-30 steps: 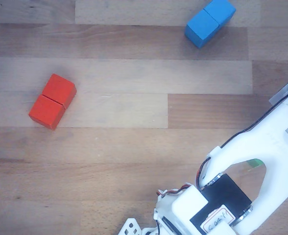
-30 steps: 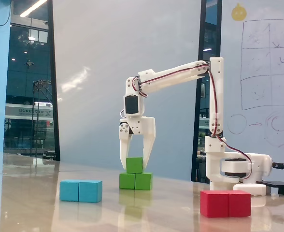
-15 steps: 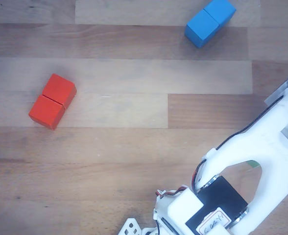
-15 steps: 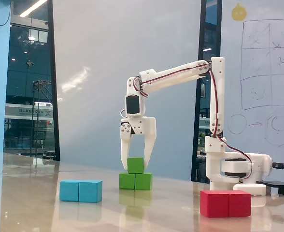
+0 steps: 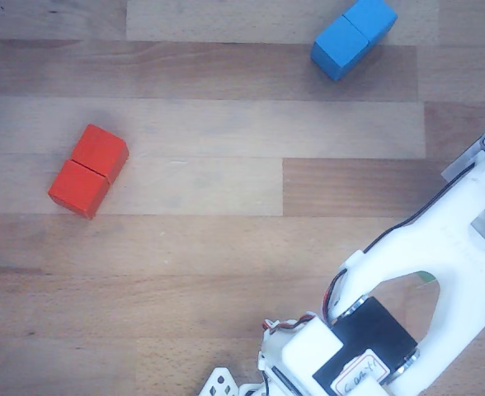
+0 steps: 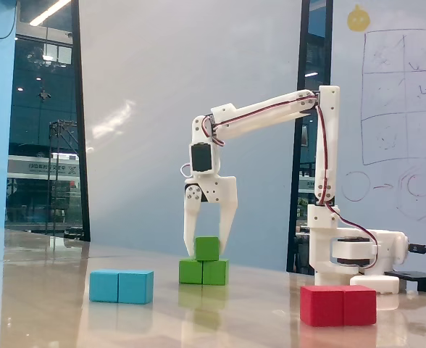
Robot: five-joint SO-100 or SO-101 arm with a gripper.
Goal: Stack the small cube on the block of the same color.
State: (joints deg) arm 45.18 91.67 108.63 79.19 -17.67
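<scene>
In the fixed view the small green cube point(image 6: 207, 248) sits on top of the green oblong block point(image 6: 203, 272), over its middle seam. My gripper point(image 6: 207, 251) hangs straight down over it. Its two fingers point(image 6: 190, 235) stand close against the cube's left and right sides, so it looks shut on the cube. In the other view the white arm point(image 5: 440, 272) covers the green pieces. Only a sliver of green point(image 5: 425, 277) shows through a gap in the arm.
A blue oblong block point(image 6: 122, 286) point(image 5: 354, 37) lies left of the green block in the fixed view. A red oblong block point(image 6: 338, 304) point(image 5: 88, 171) lies nearer the camera on the right. The arm's base point(image 6: 347, 254) stands behind the red block.
</scene>
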